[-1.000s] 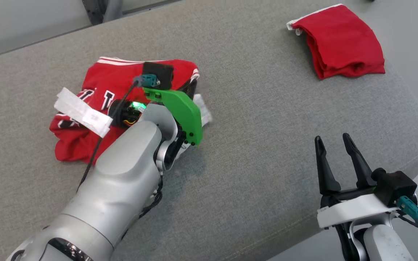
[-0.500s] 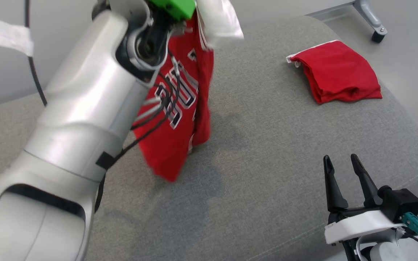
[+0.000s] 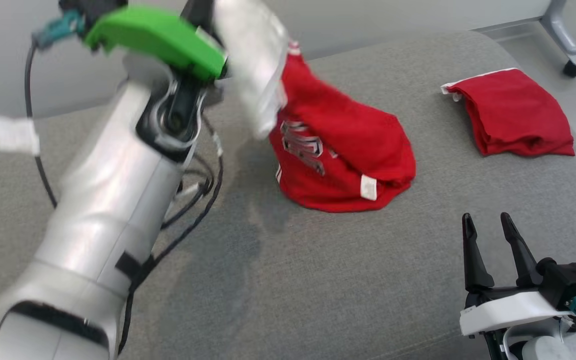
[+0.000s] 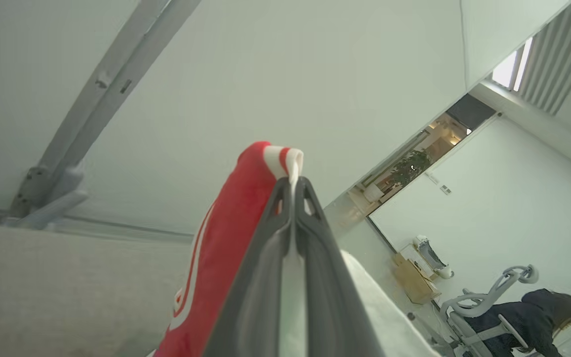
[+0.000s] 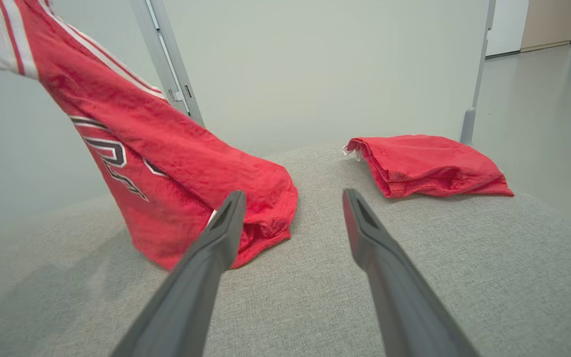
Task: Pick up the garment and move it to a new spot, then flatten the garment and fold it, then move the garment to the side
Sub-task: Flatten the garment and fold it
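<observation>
The garment (image 3: 348,145) is a red jersey with white trim and dark lettering. My left gripper (image 4: 293,181) is shut on its striped edge and holds that edge high, while the lower part (image 5: 166,163) slumps in a heap on the grey cushion (image 3: 318,280). In the head view the raised left arm (image 3: 118,200) with its green wrist bracket fills the left side, blurred. My right gripper (image 3: 488,222) stands open and empty at the lower right, above the cushion's near edge. In the right wrist view its fingers (image 5: 226,223) point at the heap from a short way off.
A second red cloth (image 3: 513,117), folded, lies at the cushion's far right (image 5: 424,166). Beyond it a metal leg with a caster (image 3: 568,55) stands on the floor. The cushion's edge runs close by the right gripper. A person (image 4: 543,312) sits in an office chair in the distance.
The left arm lifted the garment off the cushion's left side and swung it right; its lower part now rests mid-cushion. The head camera has shifted. The right gripper has kept still.
</observation>
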